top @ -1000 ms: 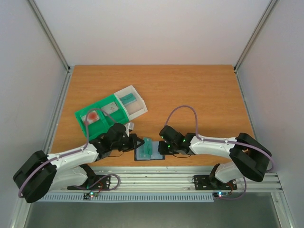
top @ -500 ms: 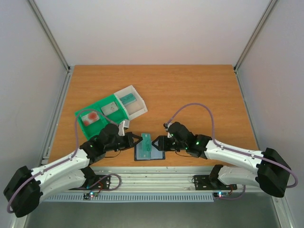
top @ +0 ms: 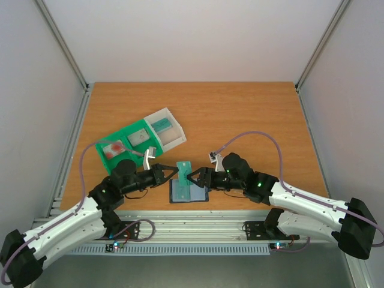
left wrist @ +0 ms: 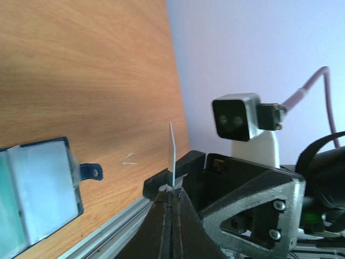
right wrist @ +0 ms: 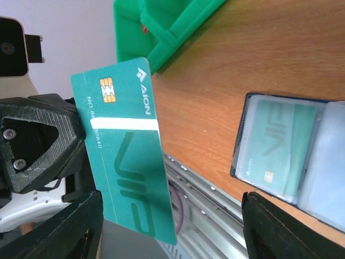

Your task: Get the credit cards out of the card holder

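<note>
Teal credit card (right wrist: 126,151): gripped by one edge in the closed left gripper (top: 174,174) and held clear of the table (top: 240,114), directly before the right gripper (top: 193,179), whose jaws are spread wide to either side of it with no contact discernible. Second teal credit card (right wrist: 277,143): housed in a clear pocket of the card holder (top: 188,193), which is laid open flat on the table just beneath both grippers. Green-and-white tray (top: 141,139): set beyond the left gripper, apart from the card holder.
</note>
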Motion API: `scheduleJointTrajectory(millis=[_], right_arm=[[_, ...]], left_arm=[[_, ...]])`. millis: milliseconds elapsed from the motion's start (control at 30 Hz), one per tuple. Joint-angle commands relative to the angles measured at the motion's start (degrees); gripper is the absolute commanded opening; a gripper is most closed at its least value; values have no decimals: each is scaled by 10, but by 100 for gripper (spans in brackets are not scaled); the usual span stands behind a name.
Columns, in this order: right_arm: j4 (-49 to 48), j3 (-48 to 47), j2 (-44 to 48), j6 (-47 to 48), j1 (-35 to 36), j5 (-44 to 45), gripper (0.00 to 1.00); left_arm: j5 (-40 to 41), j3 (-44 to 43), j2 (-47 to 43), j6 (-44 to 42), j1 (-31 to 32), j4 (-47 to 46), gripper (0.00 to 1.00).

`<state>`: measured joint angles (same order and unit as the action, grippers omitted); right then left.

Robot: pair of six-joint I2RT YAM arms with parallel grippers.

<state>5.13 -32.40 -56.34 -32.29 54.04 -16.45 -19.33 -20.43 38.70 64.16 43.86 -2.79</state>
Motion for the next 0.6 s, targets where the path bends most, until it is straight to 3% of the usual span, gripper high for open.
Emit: scheduleJointTrajectory(millis=[0,367,500,567], right_arm=[[-38,-5,3,-23,-2,-31,67],[-84,12,22,1,-2,-53,12],[-75,15,38,26,-2,-64,1],[-64,15,49,46,-2,-70,1]], left_arm=[[-13,16,-16,33,2,-75,0],[-14,35,-19,53,2,-115,0],[-19,36,-18,46,2,-114,0],[-25,36,-19,42,2,-111,8]])
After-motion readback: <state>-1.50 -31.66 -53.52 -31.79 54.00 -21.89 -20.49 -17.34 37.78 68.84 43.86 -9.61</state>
